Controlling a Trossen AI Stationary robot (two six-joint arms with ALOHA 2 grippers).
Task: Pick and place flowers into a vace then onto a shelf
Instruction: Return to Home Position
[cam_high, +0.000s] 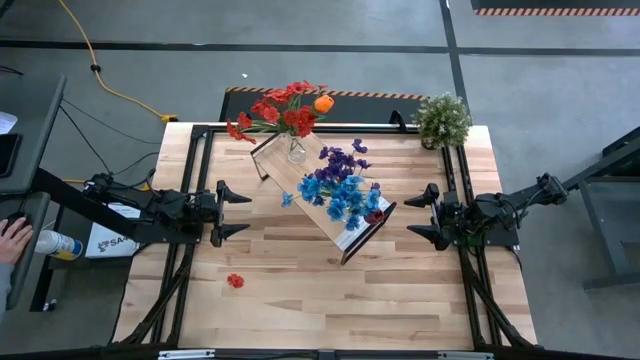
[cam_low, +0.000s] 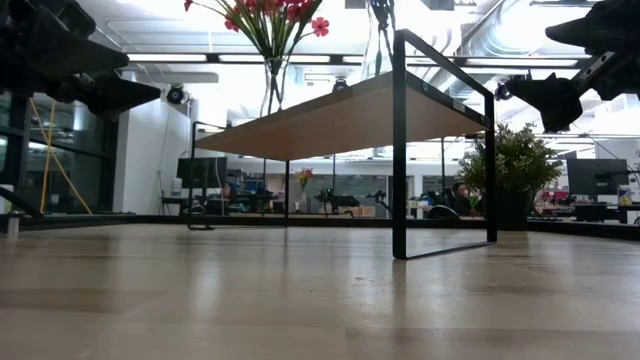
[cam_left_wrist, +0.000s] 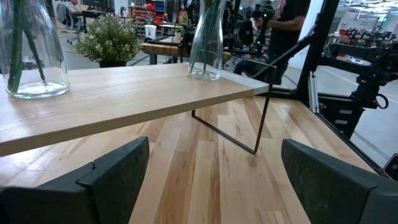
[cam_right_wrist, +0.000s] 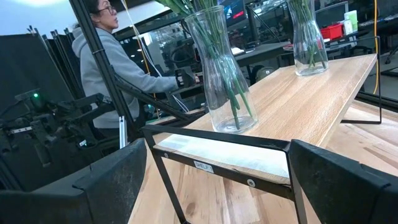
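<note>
A: Light-wood table (cam_high: 420, 290) on grey concrete floor, busy workshop behind. What's on it?
B: Shelf (cam_high: 288, 175) mid-table, lying diagonal from 11 o'clock to 5 o'clock, white strip at the 5 end. Two clear vases stand upright on it.
A: Flowers?
B: Red flowers (cam_high: 285, 110), one orange bloom among them, in the far vase (cam_high: 297, 152) at the 11 o'clock end. Blue flowers (cam_high: 340, 190), with purple ones, in the near vase (cam_right_wrist: 225, 74) at the 5 o'clock end. From above, the blooms hide that vase.
A: Grippers?
B: Left gripper (cam_high: 240, 213) at 9 o'clock, fingers spread, nothing between them. Right gripper (cam_high: 415, 216) at 3 o'clock, same: spread, empty. Both are apart from the shelf, facing it from either side, and up off the table in the low view.
A: Progress?
B: Looks basically done. Both vases filled, both on the shelf. I'd say only parking the arms is left.
A: Strays?
B: Loose red bloom (cam_high: 235, 281) on bare table at 7 o'clock, well apart from the shelf, in no vase. There's also a small blue bit beside the shelf's 9 o'clock edge; can't tell if it's loose or hanging from the bunch.
A: Anything else?
B: Potted plant (cam_high: 442, 118) at the 1 o'clock corner, not part of the job. Person (cam_right_wrist: 102, 68) in a grey hoodie beyond the table, left-arm side.
</note>
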